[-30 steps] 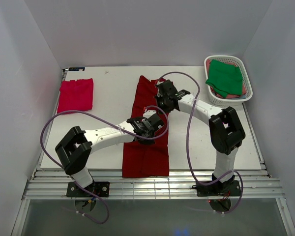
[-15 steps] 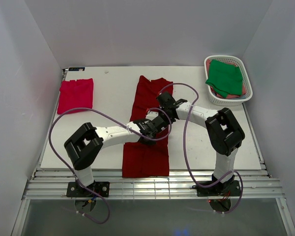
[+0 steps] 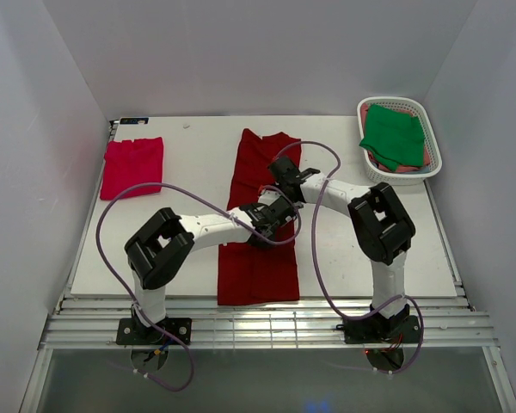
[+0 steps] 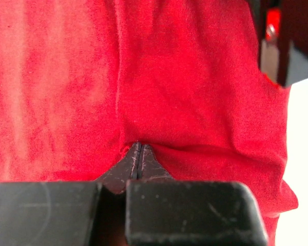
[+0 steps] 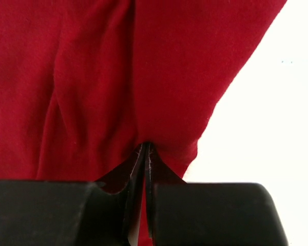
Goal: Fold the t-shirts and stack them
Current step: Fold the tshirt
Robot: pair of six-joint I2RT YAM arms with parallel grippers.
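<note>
We see a white bench closed in by plain pale walls, with ribbed metal rails along its near edge. A white slotted basket stands at the far right corner and holds the green t-shirt.

The dark red t-shirt lies in a long strip down the middle of the bench, from near the back to the front edge. Both arms meet over its middle.

The left claw is closed tight, with a pucker of the red cloth pinched at its tips. The right claw is closed the same way on a fold beside the shirt's edge.

The pinkish-red t-shirt lies folded flat at the far left, well apart from both claws.

A small dark tag sits at the far left corner; we cannot read it.
</note>
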